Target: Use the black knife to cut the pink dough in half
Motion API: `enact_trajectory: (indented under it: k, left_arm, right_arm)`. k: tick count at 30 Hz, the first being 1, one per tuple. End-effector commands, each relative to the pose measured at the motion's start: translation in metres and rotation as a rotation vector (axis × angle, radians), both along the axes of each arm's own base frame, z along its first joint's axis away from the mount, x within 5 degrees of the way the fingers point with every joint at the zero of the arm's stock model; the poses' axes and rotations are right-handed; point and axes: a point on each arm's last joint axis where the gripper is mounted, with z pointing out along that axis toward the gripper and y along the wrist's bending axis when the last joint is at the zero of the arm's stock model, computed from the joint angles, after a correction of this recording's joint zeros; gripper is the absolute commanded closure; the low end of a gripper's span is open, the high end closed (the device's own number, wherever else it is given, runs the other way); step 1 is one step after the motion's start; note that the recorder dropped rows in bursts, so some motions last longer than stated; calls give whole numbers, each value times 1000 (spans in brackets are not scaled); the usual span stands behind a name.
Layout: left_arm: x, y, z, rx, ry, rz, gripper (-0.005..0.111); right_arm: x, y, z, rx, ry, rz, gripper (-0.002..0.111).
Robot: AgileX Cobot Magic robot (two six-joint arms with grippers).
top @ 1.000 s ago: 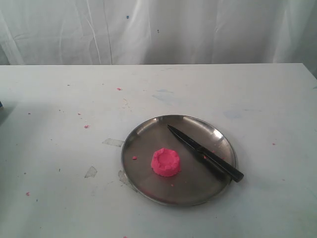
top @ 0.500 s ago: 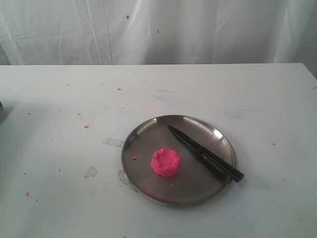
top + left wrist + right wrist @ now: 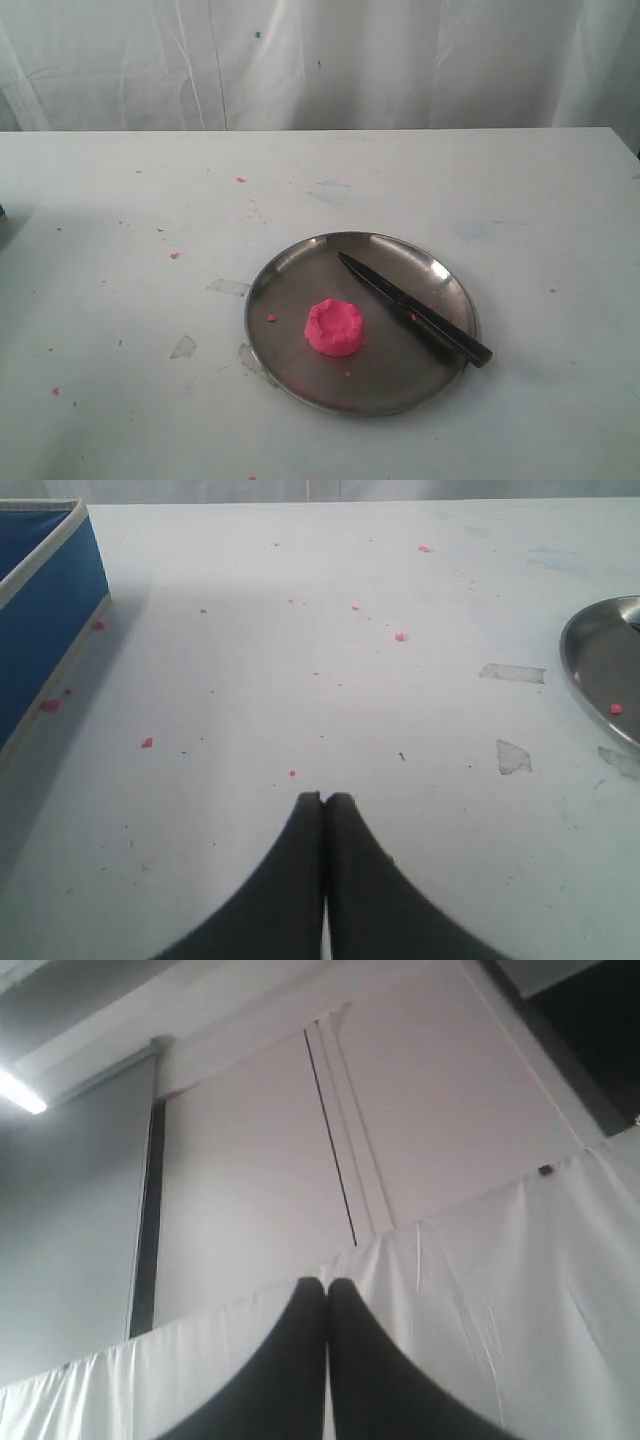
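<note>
Backdrop: white curtain hangs in soft folds behind a white table, whose top is scuffed and stained.
Steel plate: round steel plate lies flat on the table, toward 5 o'clock from the tabletop's middle in the exterior view. Part of its rim also shows in the left wrist view.
Pink dough: pink dough sits on the plate in one piece, a round puck with a dented top, just toward 9 o'clock of the plate's centre. It is not yet cut.
Black knife: black knife lies flat on the plate, near the dough but apart from it. Its tip points toward 11 o'clock and its handle end juts over the rim at about 4 o'clock.
Crumbs: tiny pink crumbs dot the table, and one lies on the plate near the rim at 9 o'clock.
Tape scraps: what look like clear tape scraps lie on the table off the plate's 9 o'clock side; they are too faint to be sure.
Blue bin: blue bin with a pale rim shows in the left wrist view only, well apart from the plate.
Left gripper: left gripper hangs over bare table, its dark fingers pressed together and holding nothing.
Right gripper: right gripper points up at a wall and the curtain's top edge, its fingers closed on each other and empty.
</note>
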Motion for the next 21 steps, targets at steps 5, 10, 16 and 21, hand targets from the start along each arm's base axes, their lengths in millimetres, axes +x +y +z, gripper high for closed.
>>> enact_trajectory:
  k: [5,10,16,21]
  left_arm:
    - [0,0,0,-7,-8,1,107]
    - [0,0,0,-7,-8,1,107]
    - [0,0,0,-7,-8,1,107]
    - [0,0,0,-7,-5,0,107]
  right_arm:
    - [39,8,74,-220,88,-162,108]
    - [112,8,85,-338,263,-267,108]
    - [217,-2,-2,-424,968,-261,108]
    - [258,1,-97,-570,1529,-219,108]
